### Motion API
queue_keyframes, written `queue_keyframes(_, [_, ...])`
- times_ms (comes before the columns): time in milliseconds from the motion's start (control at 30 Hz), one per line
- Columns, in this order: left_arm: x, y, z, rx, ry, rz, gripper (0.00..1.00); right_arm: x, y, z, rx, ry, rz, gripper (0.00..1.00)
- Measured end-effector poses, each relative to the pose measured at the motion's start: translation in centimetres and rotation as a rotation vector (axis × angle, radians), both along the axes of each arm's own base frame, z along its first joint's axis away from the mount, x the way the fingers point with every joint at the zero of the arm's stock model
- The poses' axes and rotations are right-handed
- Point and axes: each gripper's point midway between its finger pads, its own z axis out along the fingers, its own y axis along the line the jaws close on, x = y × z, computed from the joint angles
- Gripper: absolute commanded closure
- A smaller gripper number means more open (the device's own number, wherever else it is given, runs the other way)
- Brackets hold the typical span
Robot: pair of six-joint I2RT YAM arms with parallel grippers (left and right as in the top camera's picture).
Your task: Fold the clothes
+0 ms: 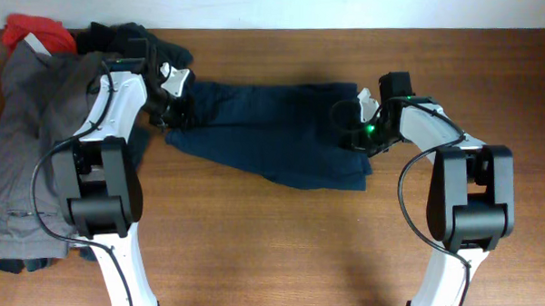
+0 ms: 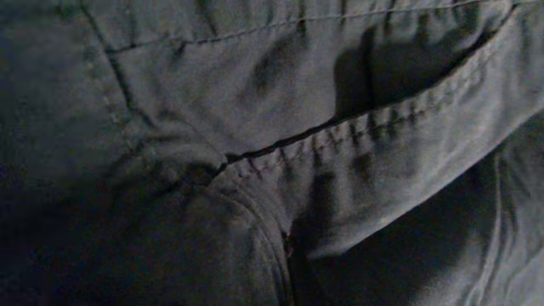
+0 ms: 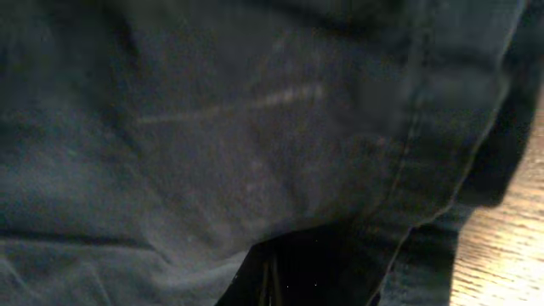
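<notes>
Dark navy shorts (image 1: 264, 125) lie spread across the middle of the wooden table, stretched between the two arms. My left gripper (image 1: 171, 109) is shut on their left end and my right gripper (image 1: 350, 130) is shut on their right end. Navy cloth with a stitched seam (image 2: 340, 127) fills the left wrist view and hides the fingers. The right wrist view is also full of the cloth (image 3: 212, 127), with a dark fold at the bottom where the jaws are. Of the other clothes, grey trousers (image 1: 27, 144), a black garment (image 1: 131, 39) and a small red piece (image 1: 36, 31) lie heaped at the far left.
The heap of other clothes runs along the table's left edge, close behind my left arm. Bare wood (image 1: 278, 244) stretches in front of the shorts, and a strip of it (image 3: 501, 246) shows at the right of the right wrist view.
</notes>
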Motion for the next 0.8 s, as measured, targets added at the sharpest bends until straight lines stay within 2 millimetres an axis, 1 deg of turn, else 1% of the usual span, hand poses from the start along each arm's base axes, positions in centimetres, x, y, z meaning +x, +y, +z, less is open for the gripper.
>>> queue_keyframes(133, [-0.1, 0.1, -0.1, 0.018, 0.003, -0.001, 0.99, 1.2, 0.0, 0.9, -0.002, -0.045, 0.015, 0.95])
queue_keyframes(233, [-0.1, 0.2, -0.2, 0.022, 0.004, -0.001, 0.99, 1.7, -0.1, 1.2, -0.012, -0.066, 0.020, 0.96])
queue_keyframes(633, [0.1, 0.3, -0.1, 0.033, -0.004, 0.000, 0.99, 1.1, -1.6, 0.4, -0.109, -0.037, 0.003, 0.96])
queue_keyframes(733, [0.4, 0.4, 0.5, 0.036, -0.026, 0.001, 0.99, 1.1, -1.9, 0.1, -0.123, -0.032, 0.001, 0.96])
queue_keyframes(800, [0.7, 0.4, 1.2, 0.037, -0.050, 0.001, 0.99, 1.0, -1.9, -0.4, -0.123, -0.020, 0.001, 0.96])
